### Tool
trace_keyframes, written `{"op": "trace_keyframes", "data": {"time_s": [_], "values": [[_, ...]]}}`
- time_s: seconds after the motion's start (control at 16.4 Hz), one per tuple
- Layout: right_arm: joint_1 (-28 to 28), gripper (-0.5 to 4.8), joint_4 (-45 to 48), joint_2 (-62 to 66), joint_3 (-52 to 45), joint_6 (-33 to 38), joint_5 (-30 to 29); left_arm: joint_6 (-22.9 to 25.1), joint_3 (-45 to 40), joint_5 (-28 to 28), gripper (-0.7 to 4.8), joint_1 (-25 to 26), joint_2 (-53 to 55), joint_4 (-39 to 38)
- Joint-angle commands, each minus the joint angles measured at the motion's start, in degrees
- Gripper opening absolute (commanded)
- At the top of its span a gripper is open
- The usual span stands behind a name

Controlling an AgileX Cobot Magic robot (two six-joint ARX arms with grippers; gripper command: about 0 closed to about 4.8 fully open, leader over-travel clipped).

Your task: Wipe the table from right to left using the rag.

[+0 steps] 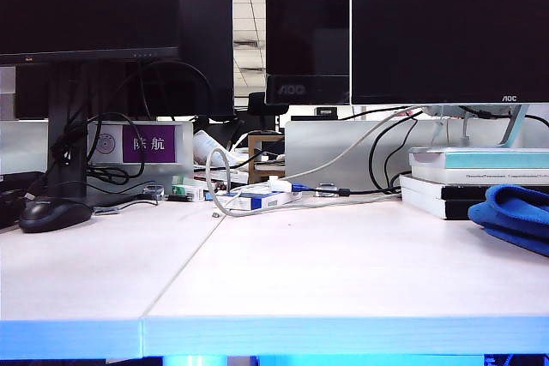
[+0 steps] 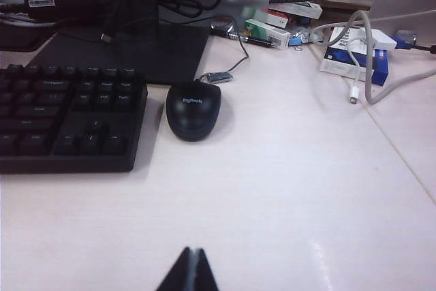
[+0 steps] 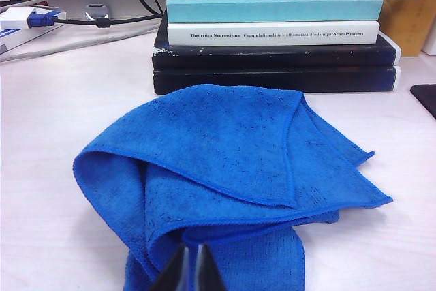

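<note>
Nothing of the wipe is done, as far as I can judge: the rag [image 3: 225, 175] lies loosely folded on the bench [image 1: 343, 272] at its far right side, just in front of a stack of books [image 3: 272, 39], and neither of my arms shows in the exterior view. My right gripper [image 3: 190, 270] hangs over the near edge of the rag with its jaws pressed together and holding nothing. My left gripper [image 2: 189, 272] is likewise closed and empty, above bare bench on the left, with a mouse [image 2: 193, 109] and a keyboard [image 2: 65, 117] ahead of it. What is left is everything: take hold of the rag, press it down, and sweep it leftward. The middle of the bench gives me a broad open lane, crossed only by a thin seam. Along the back there is clutter to stay clear of: a loop of white cable [image 1: 225, 186], small boxes [image 1: 257, 201] and monitor stands. The mouse sits near the left end of my path, so I reckon the sweep should stay toward the front edge, without pushing the rag over it.
</note>
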Motion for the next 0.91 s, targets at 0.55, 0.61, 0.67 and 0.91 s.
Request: {"op": "trace_keyframes", "data": {"time_s": [0.55, 0.61, 0.67, 0.91], "values": [[0.1, 0.08, 0.4, -0.1, -0.4, 0.1, -0.2, -0.7, -0.1, 0.2, -0.05, 0.0, -0.1, -0.9], [0.1, -0.04, -0.1, -0.1, 0.3, 0.3, 0.1, -1.6, 0.0, 0.2, -0.05, 0.0, -0.1, -0.9], [0.0, -0.04, -0.8, -0.1, 1.1, 0.3, 0.3, -2.2, 0.1, 0.2, -0.05, 0.0, -0.1, -0.9], [0.1, -0.04, -1.6, -0.1, 11.2, 3.1, 3.2, -9.5, 6.5, -6.8, -0.05, 0.0, 0.0, -1.1]]}}
